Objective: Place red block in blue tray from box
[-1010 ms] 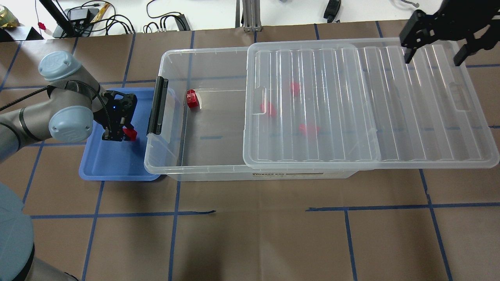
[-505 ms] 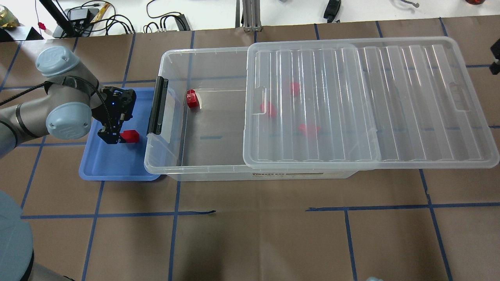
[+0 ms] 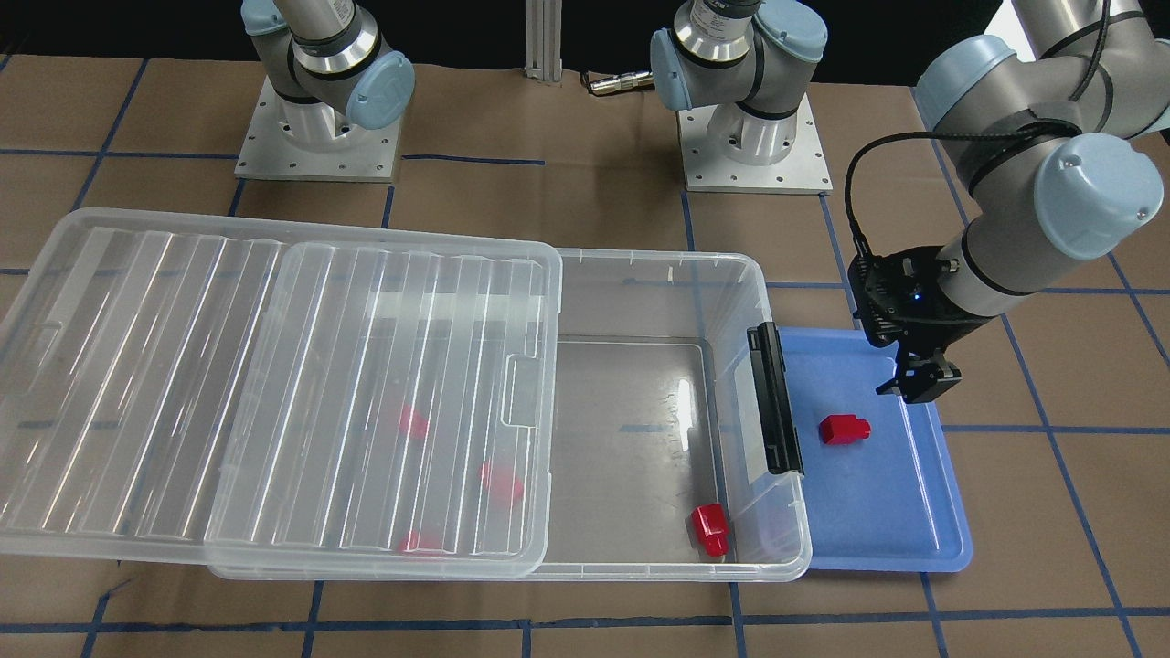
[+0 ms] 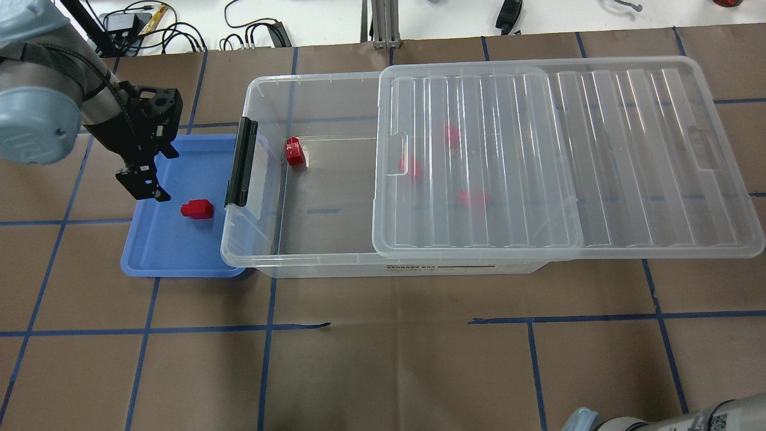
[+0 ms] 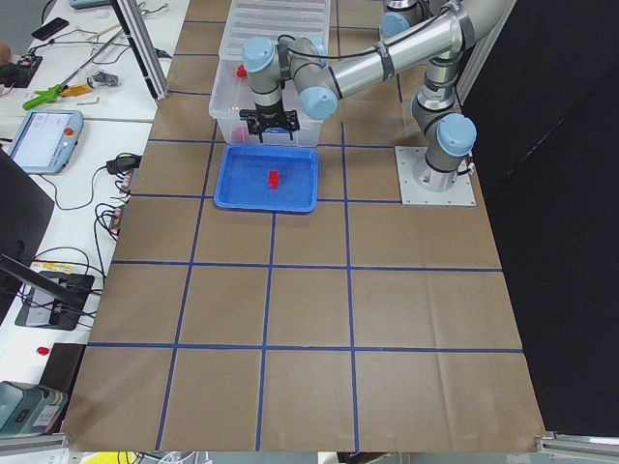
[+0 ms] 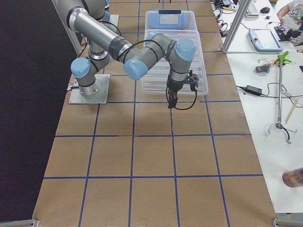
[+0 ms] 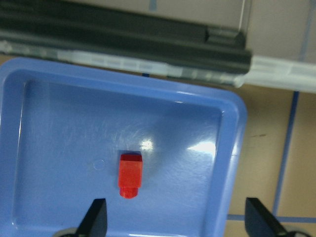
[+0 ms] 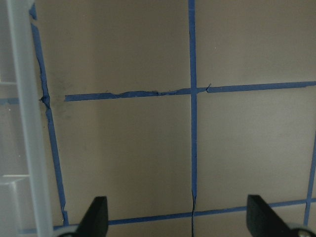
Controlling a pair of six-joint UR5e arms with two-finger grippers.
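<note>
While left gripper (image 7: 177,222) hangs spread and empty above blue tray (image 7: 44,113), red block (image 7: 130,175) lies loose on tray floor, clear of jaws, long axis pointing stub-first at gripper.
In box (image 4: 311,263): one uncovered red block (image 4: 294,151) by black latch (image 4: 241,161), left arm nearer.
Three more under half-off lid (image 4: 658,149).
Five blocks total; one tray, one box.
Right gripper (image 8: 177,219) spread, over table off box's far end.

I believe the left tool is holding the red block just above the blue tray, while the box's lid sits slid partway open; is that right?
Not quite. The left tool is open and holds nothing; the red block lies in the blue tray, clear of the tool, as the left wrist view shows. The lid of the box does sit slid partway open.
</note>
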